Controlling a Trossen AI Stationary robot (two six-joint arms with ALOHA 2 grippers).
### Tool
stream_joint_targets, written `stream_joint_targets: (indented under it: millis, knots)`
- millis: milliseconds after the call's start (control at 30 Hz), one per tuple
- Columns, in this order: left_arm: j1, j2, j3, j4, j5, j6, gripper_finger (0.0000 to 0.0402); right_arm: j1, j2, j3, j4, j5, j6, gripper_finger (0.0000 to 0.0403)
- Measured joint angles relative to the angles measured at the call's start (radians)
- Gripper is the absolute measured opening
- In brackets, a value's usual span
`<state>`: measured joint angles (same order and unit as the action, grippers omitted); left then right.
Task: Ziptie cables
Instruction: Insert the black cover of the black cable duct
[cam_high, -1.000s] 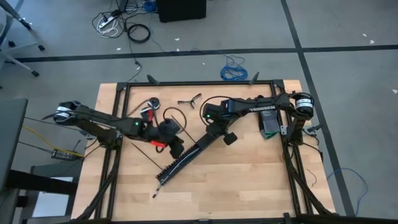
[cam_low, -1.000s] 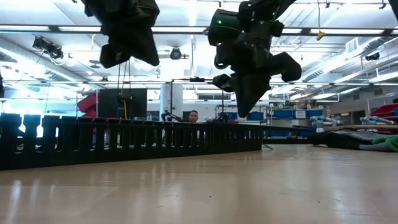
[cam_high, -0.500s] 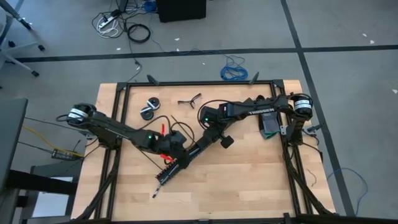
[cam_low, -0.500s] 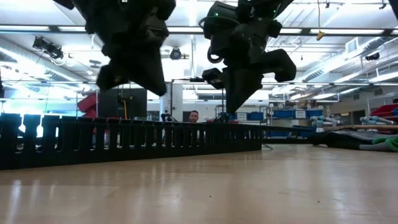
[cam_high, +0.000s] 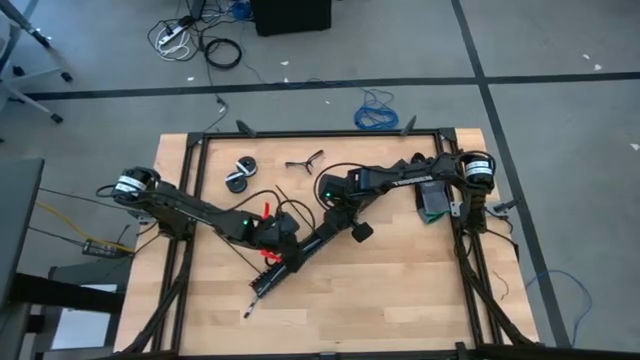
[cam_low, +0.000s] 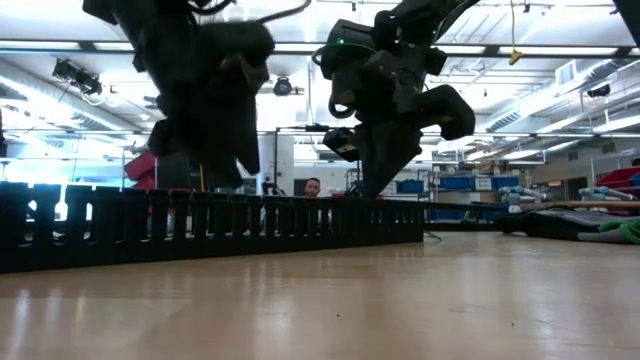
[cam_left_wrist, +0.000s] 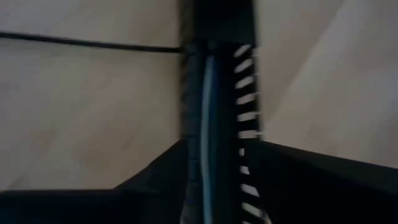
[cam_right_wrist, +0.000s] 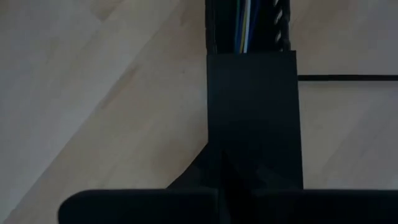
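Observation:
A long black slotted duct lies slantwise on the wooden table, with thin cables running inside it. A needle-thin black ziptie lies on the table and meets the duct's side. My left gripper stands open over the duct's middle, one finger on either side of it; whether the fingers touch it I cannot tell. My right gripper is shut above the duct's far end, over a flat black piece that covers the duct there. My right gripper comes steeply from above, its shut fingers down on the flat black piece that covers the duct near its far end. The fingers point along the duct. The gripper itself hides the place where they meet. The duct lies flat on the table.
Two round black rolls and a small forked tool lie toward the table's far left. A grey cloth with green trim lies at the right. The near half of the table is bare wood.
My left gripper has come down and gone toward the table's near edge, from beside the duct to right over its middle. My right gripper has sunk a little toward the duct's far end and stayed shut. The duct has kept its place.

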<state>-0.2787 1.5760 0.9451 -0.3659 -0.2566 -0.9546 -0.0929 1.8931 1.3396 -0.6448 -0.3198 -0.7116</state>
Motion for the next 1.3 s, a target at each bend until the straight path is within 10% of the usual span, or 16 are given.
stream_joint_targets:
  millis: [667, 1067, 1300]
  knots:
    - [0.016, 0.207, 0.003, 0.082, 0.048, -0.024, 0.0211, 0.000, 0.002, -0.002, 0.018, 0.001, 0.012, 0.0000]
    - [0.016, 0.213, 0.026, 0.080, -0.012, 0.012, 0.0017, -0.008, 0.002, -0.002, 0.017, 0.000, 0.020, 0.0000]
    - [0.018, 0.213, 0.027, 0.080, -0.019, 0.025, 0.0003, -0.008, 0.002, -0.003, 0.019, -0.017, 0.019, 0.0000]
